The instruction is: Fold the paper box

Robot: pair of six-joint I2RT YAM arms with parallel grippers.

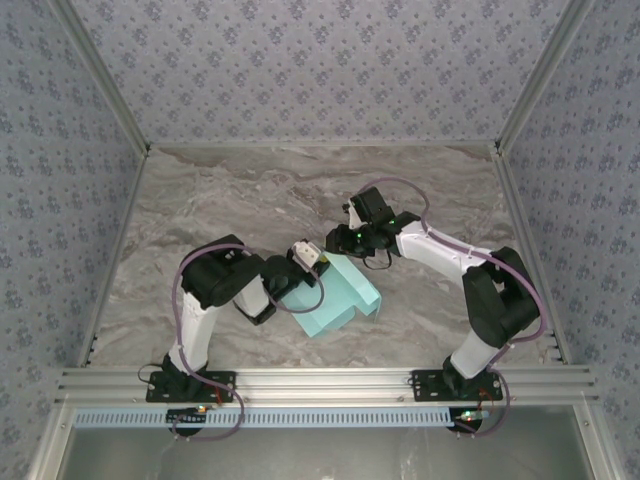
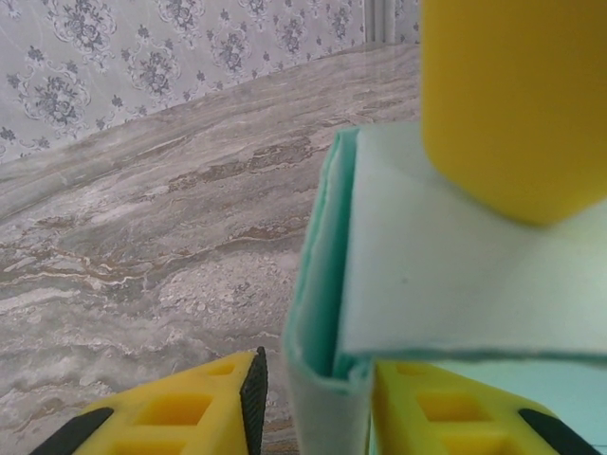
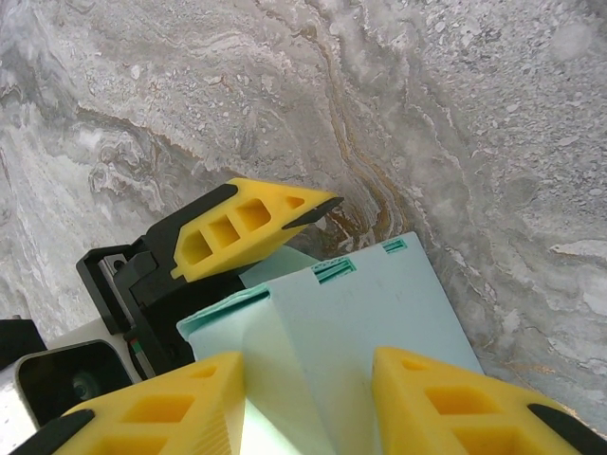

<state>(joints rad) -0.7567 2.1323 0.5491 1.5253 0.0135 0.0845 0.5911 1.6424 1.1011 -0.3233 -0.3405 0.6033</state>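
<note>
The paper box (image 1: 345,295) is pale aqua card, part folded, lying mid-table between both arms. In the left wrist view a folded edge of the paper box (image 2: 327,398) stands between the fingers of my left gripper (image 2: 318,365). It rests against the right finger, and a gap separates it from the left finger's black pad (image 2: 254,389). My left gripper (image 1: 312,262) is closing. My right gripper (image 3: 308,365) is part open around a raised wall of the paper box (image 3: 379,294). One right finger (image 2: 512,95) presses on the pale flap. A left finger (image 3: 247,223) shows beyond the box's slotted edge.
The tabletop (image 1: 250,190) is grey marble-patterned with free room behind and to both sides of the box. Patterned walls (image 1: 320,60) close in the back and sides. A metal rail (image 1: 320,382) carrying both arm bases runs along the near edge.
</note>
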